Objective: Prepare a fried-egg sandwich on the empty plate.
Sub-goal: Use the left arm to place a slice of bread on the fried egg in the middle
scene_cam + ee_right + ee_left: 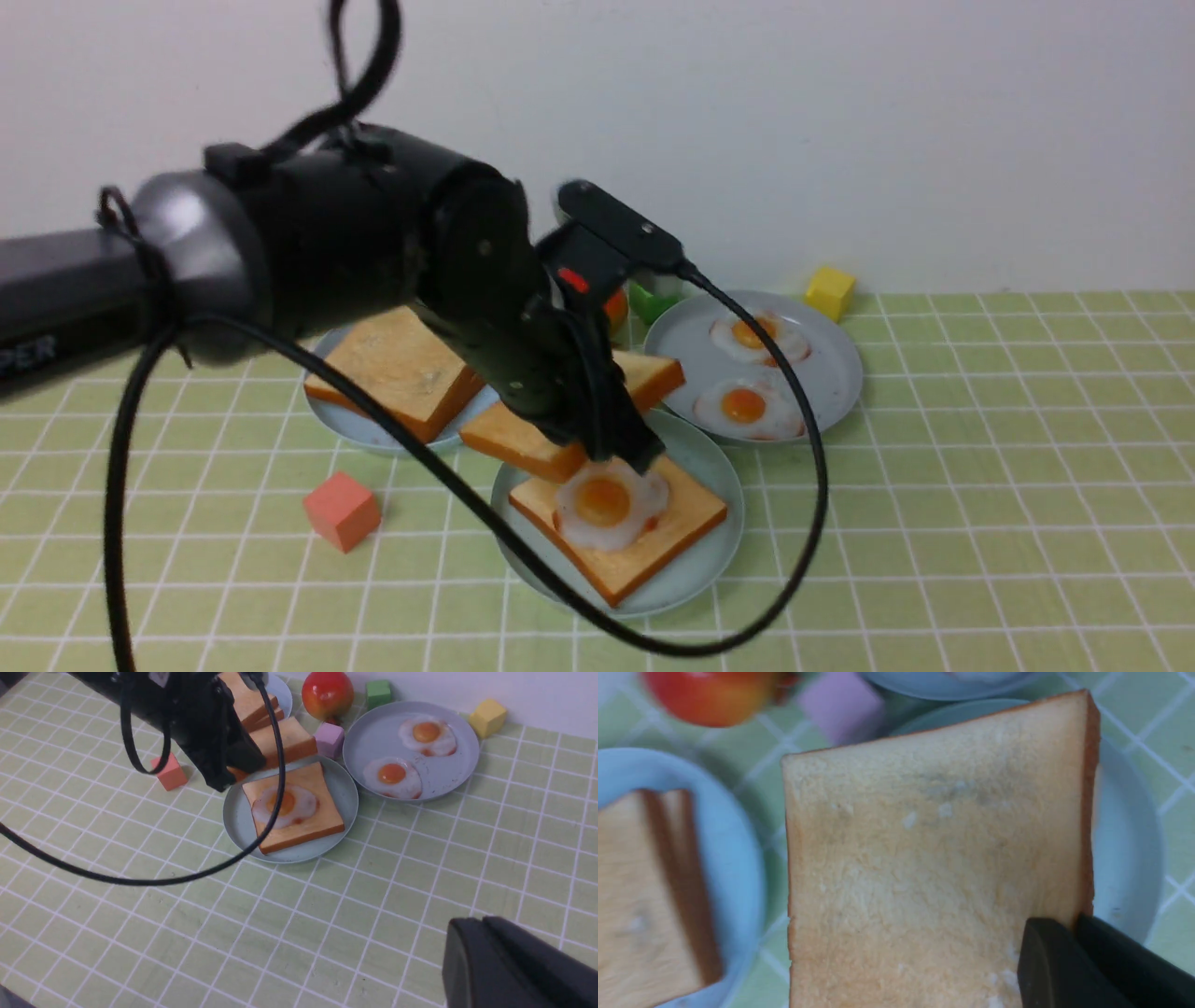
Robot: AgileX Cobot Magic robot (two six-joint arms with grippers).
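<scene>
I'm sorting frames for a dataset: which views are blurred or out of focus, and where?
Front view: the close left arm looks soft, the egg plate fairly crisp. Left wrist view: the held toast slice is fairly sharp, the apple and purple cube behind blur. Right wrist view: tabletop sharp, the right gripper dark and soft.

Front forward, wrists downward, sharing mint plate (709, 560)

surface (327, 933): green grid cloth | grey-blue plate (373, 737): near egg (391, 775), far egg (426, 735) | sky-blue plate (364, 431): toast stack (401, 369) | loose: salmon cube (342, 510), yellow cube (830, 292), lilac cube (330, 738), green cube (378, 693) | red fruit (327, 693): beside green cube
</scene>
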